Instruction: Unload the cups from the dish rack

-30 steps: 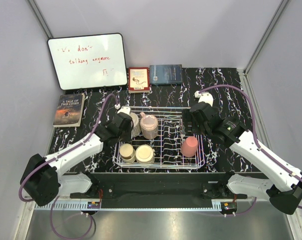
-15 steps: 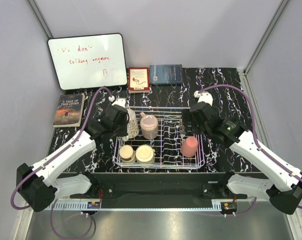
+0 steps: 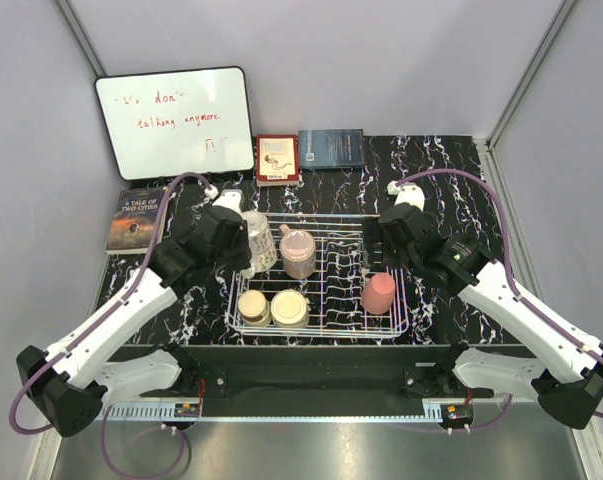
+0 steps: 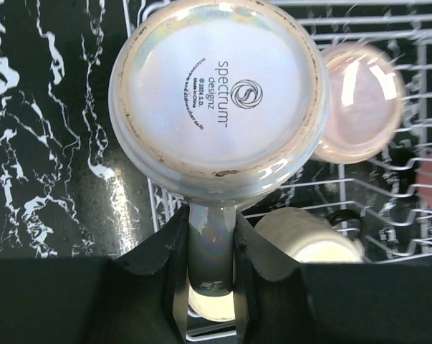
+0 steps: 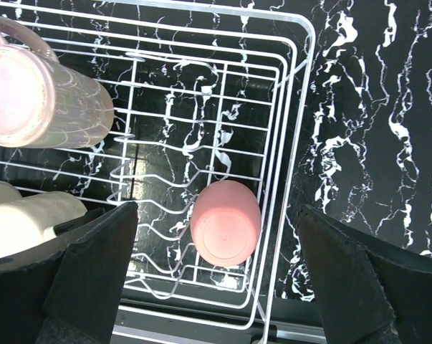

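Observation:
My left gripper [image 3: 243, 240] [image 4: 212, 236] is shut on the handle of a pale lavender mug [image 3: 260, 243] [image 4: 219, 93]. The mug hangs bottom up over the left edge of the white wire dish rack [image 3: 321, 216] [image 4: 373, 7]. In the rack stand a translucent pinkish cup [image 3: 299, 252] [image 4: 359, 100] [image 5: 40, 104], two cream cups [image 3: 253, 304] [image 3: 289, 308] [image 4: 309, 240] and a pink tumbler [image 3: 378, 293] [image 5: 226, 222], all upside down. My right gripper [image 3: 379, 252] [image 5: 217, 211] is open and empty, above the pink tumbler.
A whiteboard [image 3: 174, 121] leans at the back left. A dark book [image 3: 137, 218] lies left of the rack. A red book [image 3: 277, 159] and a blue book [image 3: 331, 148] lie behind it. The black marbled table [image 5: 373, 107] shows right of the rack.
My left arm has lifted the lavender mug almost straight up at the rack's left edge. The right arm has hardly moved.

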Controlling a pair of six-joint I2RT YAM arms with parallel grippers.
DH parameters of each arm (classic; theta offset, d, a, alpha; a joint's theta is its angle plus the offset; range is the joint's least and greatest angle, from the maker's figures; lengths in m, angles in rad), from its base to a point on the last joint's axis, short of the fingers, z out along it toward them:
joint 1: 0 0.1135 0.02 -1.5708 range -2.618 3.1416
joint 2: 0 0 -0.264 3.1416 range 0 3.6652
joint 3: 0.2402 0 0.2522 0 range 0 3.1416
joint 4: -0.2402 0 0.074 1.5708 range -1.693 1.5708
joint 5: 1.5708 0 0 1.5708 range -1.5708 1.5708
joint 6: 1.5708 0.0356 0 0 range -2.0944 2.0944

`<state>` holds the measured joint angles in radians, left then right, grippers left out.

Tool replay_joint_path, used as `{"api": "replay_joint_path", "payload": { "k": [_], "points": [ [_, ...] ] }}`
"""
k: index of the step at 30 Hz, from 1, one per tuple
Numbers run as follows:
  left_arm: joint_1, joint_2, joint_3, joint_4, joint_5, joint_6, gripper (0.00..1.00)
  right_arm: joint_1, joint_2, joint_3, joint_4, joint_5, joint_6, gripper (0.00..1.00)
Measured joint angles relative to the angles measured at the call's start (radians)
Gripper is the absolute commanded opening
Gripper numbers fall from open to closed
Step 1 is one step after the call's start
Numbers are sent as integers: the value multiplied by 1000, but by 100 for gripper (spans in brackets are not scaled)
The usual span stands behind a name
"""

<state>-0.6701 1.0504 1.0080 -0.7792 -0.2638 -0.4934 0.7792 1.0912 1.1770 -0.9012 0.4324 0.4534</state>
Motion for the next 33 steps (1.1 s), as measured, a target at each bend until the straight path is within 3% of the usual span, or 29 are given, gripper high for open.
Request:
{"api": "replay_joint_path", "payload": {
  "k": [6,13,21,27,33],
  "points": [
    [3,-64,66,44,50,-31,0,0,1,22,7,-26,30,100],
    [13,-127,48,210,171,-143,0,0,-60,26,112,-79,77,100],
    [43,-175,-150,600,325,-342,0,0,-287,-67,354,-158,140,94],
    [75,-145,-358,963,415,-543,0,0,-330,-121,502,-209,230,93],
    [75,-80,-381,1138,501,-643,0,0,-336,-201,615,-295,320,90]
  ]
}}
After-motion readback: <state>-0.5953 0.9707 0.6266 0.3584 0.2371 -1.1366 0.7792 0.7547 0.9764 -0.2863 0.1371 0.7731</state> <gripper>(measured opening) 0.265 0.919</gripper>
